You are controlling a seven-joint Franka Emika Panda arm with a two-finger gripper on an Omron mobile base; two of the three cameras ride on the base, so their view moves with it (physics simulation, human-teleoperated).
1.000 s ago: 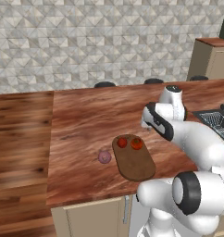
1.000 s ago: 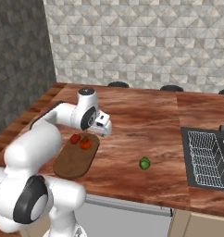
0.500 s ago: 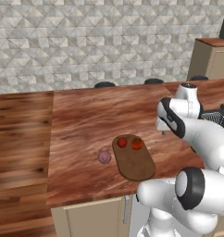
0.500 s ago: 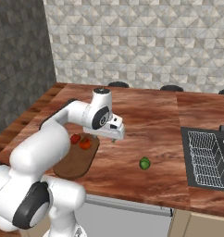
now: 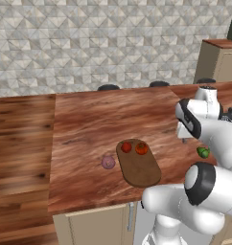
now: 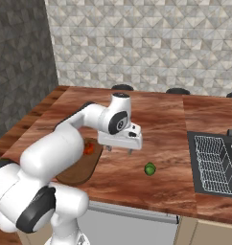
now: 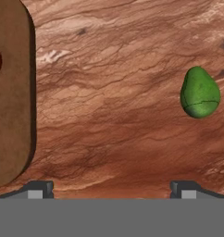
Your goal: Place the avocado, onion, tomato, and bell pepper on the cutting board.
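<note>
The tool [image 6: 119,150] hangs over the bare table [image 6: 166,124] with its jaws spread wide and nothing between them — it sits between the cutting board [image 5: 138,162] and the avocado [image 6: 150,168]. The avocado lies on the table, well apart from the board. On the board's far end rest the bell pepper [image 5: 126,147] and the tomato [image 5: 142,148], side by side. The onion [image 5: 108,162] lies on the table just beside the board's left edge.

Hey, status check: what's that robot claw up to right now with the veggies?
Two-finger gripper open, empty, above the counter. Glossy green avocado loose on the reddish countertop, off the dark-brown oval cutting board. Nothing between gripper and avocado.
</note>
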